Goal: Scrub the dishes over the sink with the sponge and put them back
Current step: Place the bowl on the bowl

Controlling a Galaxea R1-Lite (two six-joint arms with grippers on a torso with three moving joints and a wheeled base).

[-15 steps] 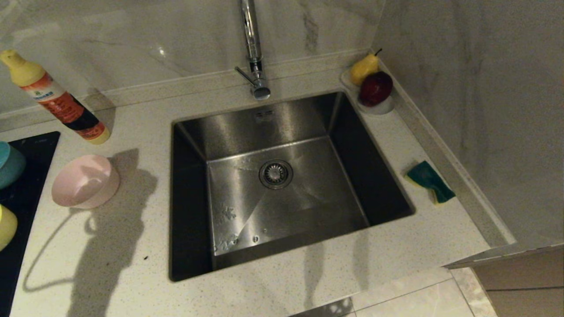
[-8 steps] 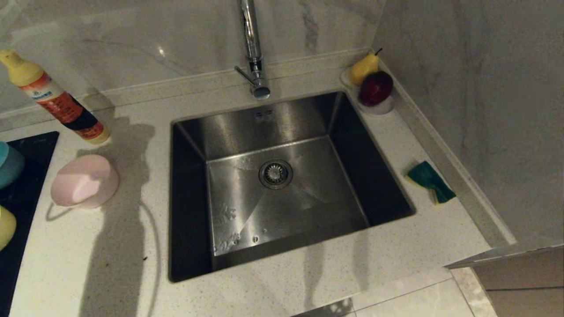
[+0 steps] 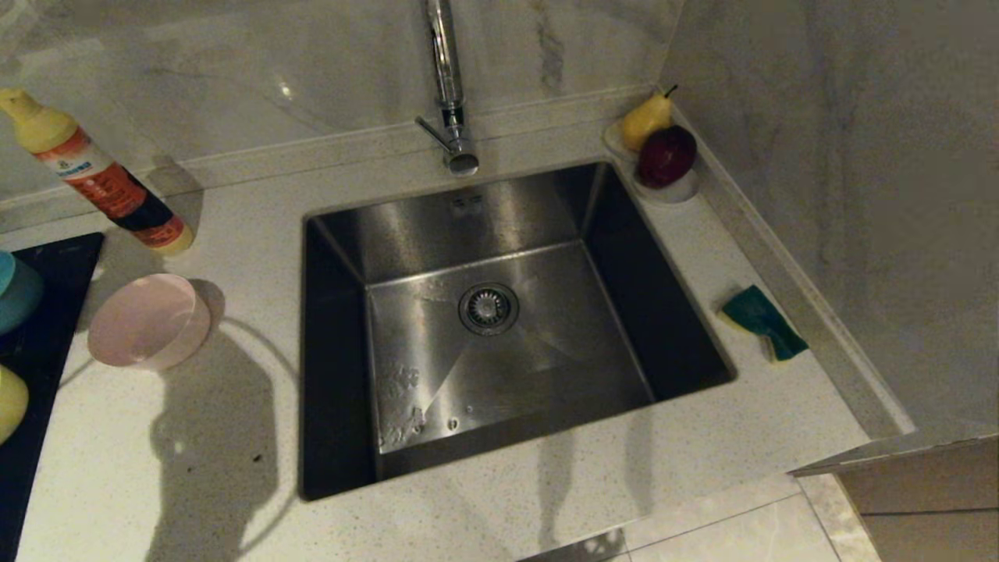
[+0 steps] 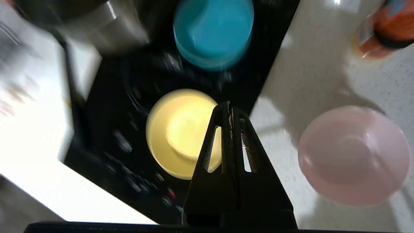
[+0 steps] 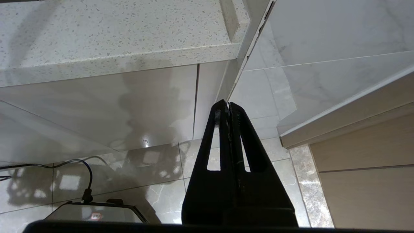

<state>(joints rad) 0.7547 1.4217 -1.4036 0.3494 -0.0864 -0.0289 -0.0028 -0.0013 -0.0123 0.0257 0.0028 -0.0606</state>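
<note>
Left claw [image 4: 229, 105]: pinched together, empty, above the yellow bowl [image 4: 176, 129].
Right claw [image 5: 228, 105]: pinched together, parked in front of the counter [image 3: 546, 492].
Sponge [image 3: 763, 321]: right of the sink [image 3: 499, 328].
Bottle [image 3: 97, 176]: behind the pink bowl [image 3: 148, 320].

- Pale speckled countertop [image 3: 234, 484], sink [image 3: 484, 328] cut in at centre.
- At 9: pink bowl [image 3: 148, 320] directly on stone, black hob [image 3: 31, 367] beyond it carrying blue bowl [image 3: 15, 289] and yellow bowl [image 3: 9, 402].
- At 10: bottle [image 3: 101, 183].
- At 1: white fruit dish [image 3: 671, 191].
- At 3: sponge [image 3: 763, 321], green face up.
</note>
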